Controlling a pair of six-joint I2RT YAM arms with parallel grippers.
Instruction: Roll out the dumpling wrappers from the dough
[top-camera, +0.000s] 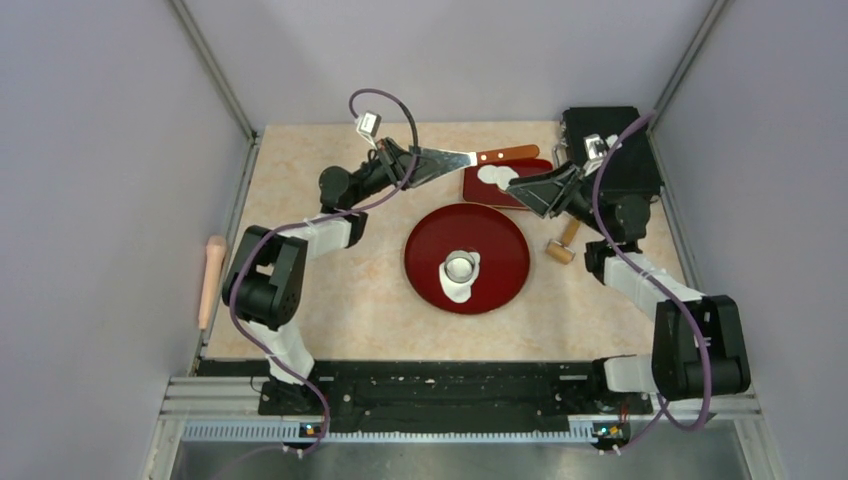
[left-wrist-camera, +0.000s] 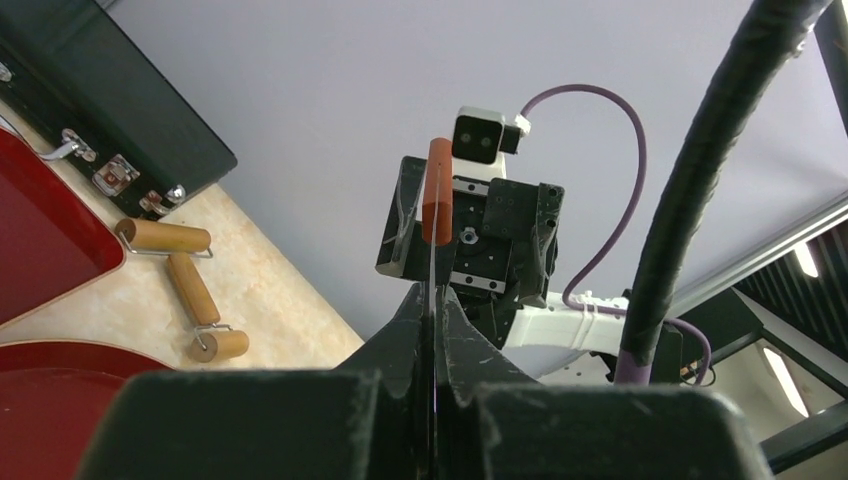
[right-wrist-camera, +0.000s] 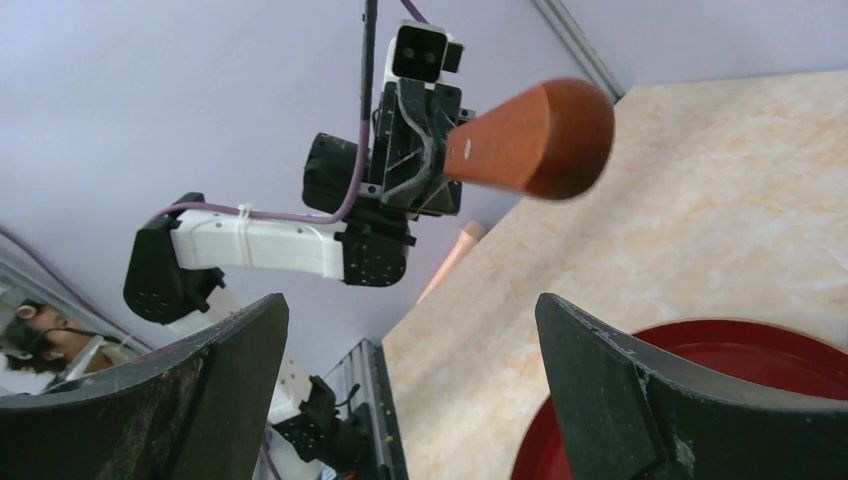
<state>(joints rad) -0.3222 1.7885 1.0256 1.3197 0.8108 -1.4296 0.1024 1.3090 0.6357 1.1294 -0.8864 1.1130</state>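
Observation:
The dough (top-camera: 458, 288) is a flattened white sheet with ragged edges on the round red plate (top-camera: 500, 235), with a small metal ring (top-camera: 460, 266) standing on it. White rounded pieces that look like wrappers (top-camera: 493, 175) lie on the red rectangular tray (top-camera: 478, 192), partly hidden by my right gripper. My left gripper (top-camera: 425, 160) (left-wrist-camera: 435, 310) is shut on the metal blade of a spatula (top-camera: 450, 159), held above the table behind the plate, its red-brown handle (left-wrist-camera: 437, 195) (right-wrist-camera: 535, 140) pointing right. My right gripper (top-camera: 525, 192) (right-wrist-camera: 410, 300) is open and empty over the tray, just below the handle.
A small wooden roller (top-camera: 563, 243) (left-wrist-camera: 190, 285) lies right of the plate. A black case (top-camera: 610, 150) (left-wrist-camera: 110, 100) stands at the back right. A long pink rolling pin (top-camera: 211, 280) lies beyond the table's left edge. The plate's rim (right-wrist-camera: 780, 400) shows under my right fingers.

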